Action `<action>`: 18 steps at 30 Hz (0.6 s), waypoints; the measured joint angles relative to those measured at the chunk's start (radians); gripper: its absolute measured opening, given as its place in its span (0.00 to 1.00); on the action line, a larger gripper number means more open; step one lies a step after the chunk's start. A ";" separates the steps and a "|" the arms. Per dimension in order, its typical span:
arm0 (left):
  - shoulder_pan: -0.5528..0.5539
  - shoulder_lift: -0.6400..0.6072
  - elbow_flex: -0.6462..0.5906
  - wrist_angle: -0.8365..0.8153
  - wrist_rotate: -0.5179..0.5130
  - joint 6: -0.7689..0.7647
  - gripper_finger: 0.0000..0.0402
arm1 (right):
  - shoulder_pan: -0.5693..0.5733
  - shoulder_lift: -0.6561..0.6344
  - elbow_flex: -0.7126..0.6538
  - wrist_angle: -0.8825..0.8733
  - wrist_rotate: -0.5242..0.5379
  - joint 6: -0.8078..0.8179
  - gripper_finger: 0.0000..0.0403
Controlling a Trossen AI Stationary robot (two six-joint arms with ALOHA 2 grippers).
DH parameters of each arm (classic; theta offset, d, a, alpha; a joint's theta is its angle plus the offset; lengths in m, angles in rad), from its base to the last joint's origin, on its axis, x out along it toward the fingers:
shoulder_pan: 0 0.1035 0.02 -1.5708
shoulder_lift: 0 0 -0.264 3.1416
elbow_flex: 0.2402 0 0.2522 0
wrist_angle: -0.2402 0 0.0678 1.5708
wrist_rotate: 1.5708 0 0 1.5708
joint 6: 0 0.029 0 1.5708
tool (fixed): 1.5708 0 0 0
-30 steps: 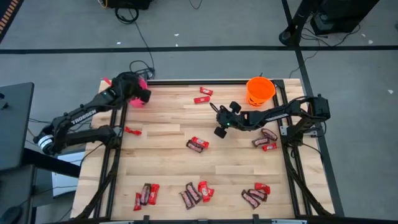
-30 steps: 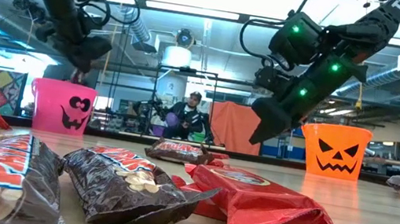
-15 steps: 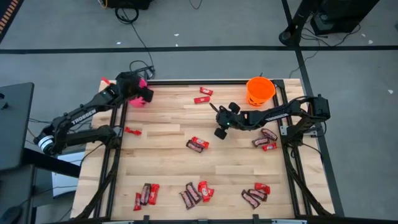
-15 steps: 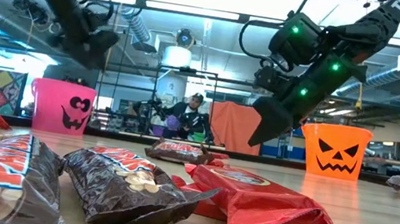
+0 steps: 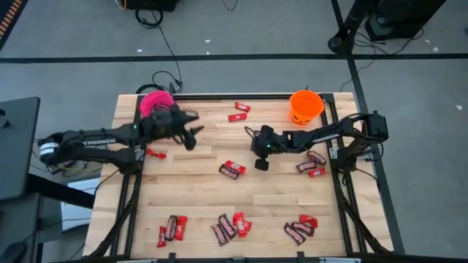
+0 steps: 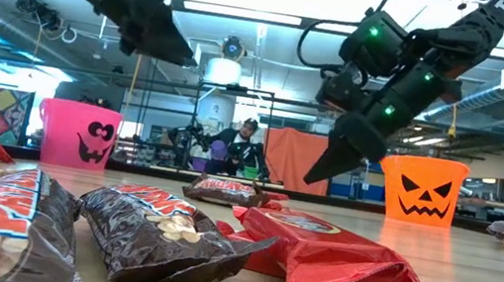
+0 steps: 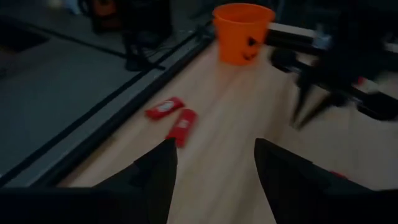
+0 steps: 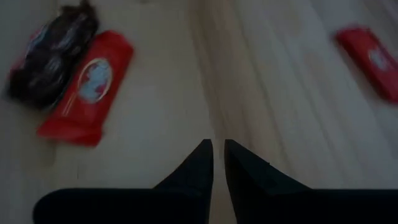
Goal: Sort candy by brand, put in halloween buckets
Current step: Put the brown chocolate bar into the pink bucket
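Note:
My left gripper (image 5: 192, 136) (image 7: 214, 168) hangs open above the far left part of the table, right of the pink bucket (image 5: 153, 102), with nothing between its fingers. My right gripper (image 5: 259, 163) (image 8: 217, 148) is shut and holds nothing. It hovers over bare wood left of the orange bucket (image 5: 306, 107). Candy lies loose on the table. Two red bars (image 5: 238, 112) are at the far edge, and a red and a brown bar (image 5: 232, 169) (image 8: 68, 74) lie side by side in the middle. One red bar (image 5: 155, 153) lies at the left.
More candy (image 5: 312, 164) lies in clusters along the near edge (image 5: 172, 228) (image 5: 230, 226) (image 5: 300, 228) and beside the right arm. The low view shows a person (image 6: 236, 149) sitting far behind the table. Bare wood lies between the two grippers.
My left gripper has swung from above the pink bucket toward the table's middle and tipped up from pointing steeply down to nearly level. My right gripper has stayed in place and turned a little at the wrist.

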 joint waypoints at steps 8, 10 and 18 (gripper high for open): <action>-0.243 0.005 -0.108 0.147 -0.089 -0.057 0.54 | 0.027 -0.003 0.037 -0.092 -0.117 0.199 0.14; -0.283 0.020 -0.137 0.191 -0.095 -0.079 0.54 | 0.041 -0.004 0.089 -0.202 -0.124 0.229 0.14; -0.381 0.170 -0.215 0.383 -0.120 -0.111 0.54 | 0.111 -0.005 0.282 -0.719 0.021 0.280 0.14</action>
